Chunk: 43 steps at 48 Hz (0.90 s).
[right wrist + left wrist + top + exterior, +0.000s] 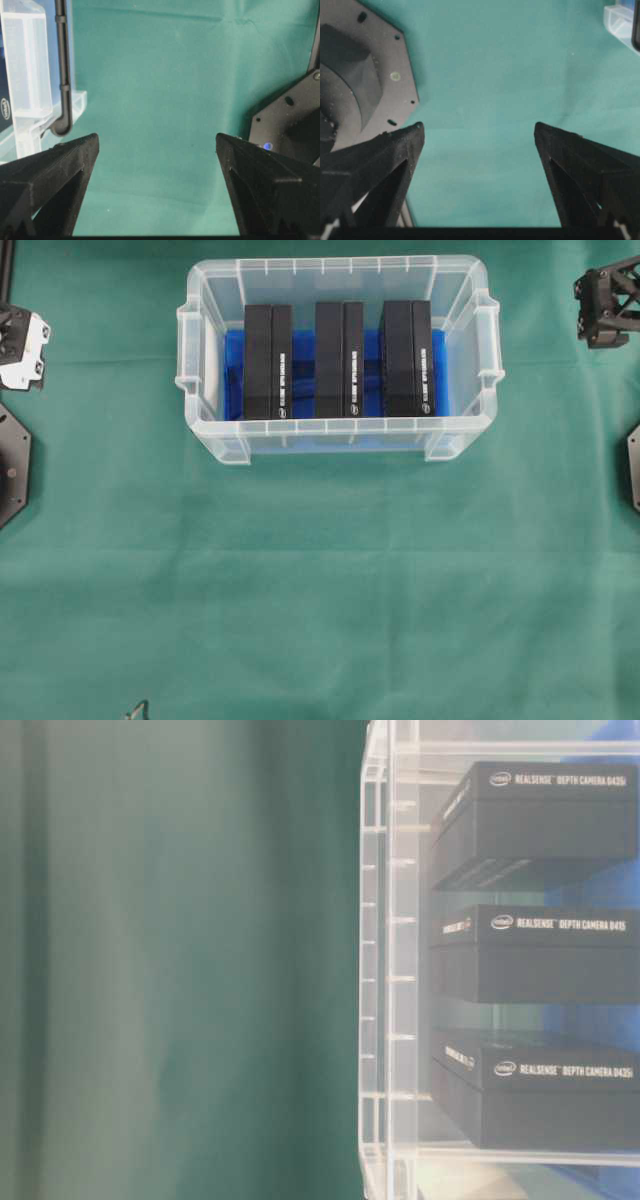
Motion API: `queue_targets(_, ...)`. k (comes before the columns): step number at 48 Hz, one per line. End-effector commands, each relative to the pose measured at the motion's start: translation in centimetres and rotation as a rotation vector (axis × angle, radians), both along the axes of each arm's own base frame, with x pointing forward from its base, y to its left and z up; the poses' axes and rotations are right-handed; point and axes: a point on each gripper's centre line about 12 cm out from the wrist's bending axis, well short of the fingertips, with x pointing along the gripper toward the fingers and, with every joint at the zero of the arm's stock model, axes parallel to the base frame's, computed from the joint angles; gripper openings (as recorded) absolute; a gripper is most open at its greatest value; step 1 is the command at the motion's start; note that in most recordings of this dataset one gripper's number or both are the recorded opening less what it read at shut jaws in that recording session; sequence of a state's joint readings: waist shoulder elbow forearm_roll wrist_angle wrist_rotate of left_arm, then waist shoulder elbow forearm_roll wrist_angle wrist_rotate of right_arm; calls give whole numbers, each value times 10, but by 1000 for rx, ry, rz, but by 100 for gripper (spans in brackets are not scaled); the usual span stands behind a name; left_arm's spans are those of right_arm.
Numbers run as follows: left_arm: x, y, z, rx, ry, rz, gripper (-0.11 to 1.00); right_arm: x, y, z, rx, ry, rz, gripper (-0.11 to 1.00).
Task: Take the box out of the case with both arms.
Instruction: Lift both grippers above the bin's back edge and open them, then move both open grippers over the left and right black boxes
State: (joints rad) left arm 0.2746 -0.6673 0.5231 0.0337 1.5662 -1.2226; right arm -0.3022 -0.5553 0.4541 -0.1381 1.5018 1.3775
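The clear case [337,445] stands at the back middle of the green cloth, with a blue sheet on its bottom. Three black boxes stand side by side in it: left [267,362], middle [339,360] and right [406,358]. The table-level view shows them through the case wall [390,970]. My left gripper [477,130] is open over bare cloth, far left of the case, whose corner [620,22] shows at top right. My right gripper [157,140] is open over cloth, right of the case [30,75]. Neither gripper holds or touches anything.
The left arm's black base plate [10,465] lies at the left edge and the right arm's [633,465] at the right edge. The right arm's head [605,305] hangs at the top right. Green cloth [320,590] covers the table in front of the case.
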Motion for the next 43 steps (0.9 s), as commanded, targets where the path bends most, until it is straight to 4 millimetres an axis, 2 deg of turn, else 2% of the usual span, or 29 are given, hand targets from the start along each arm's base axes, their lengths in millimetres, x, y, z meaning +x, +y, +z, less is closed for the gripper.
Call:
queue_targets(1,-3,1,5,13,-27,8,86,1,1,5,-5,-21,2,94)
queue_targets(12,-4,2,15,44,-166,51,86,2,2,5,7,-20,2,94)
queue_targets(22,-5,3,11,31,-135,95,86,3,2,4,15,-16,2,94)
queue_targets(43,11,6,8,2,-87,100,85,7,4,3,41,-19,12,94)
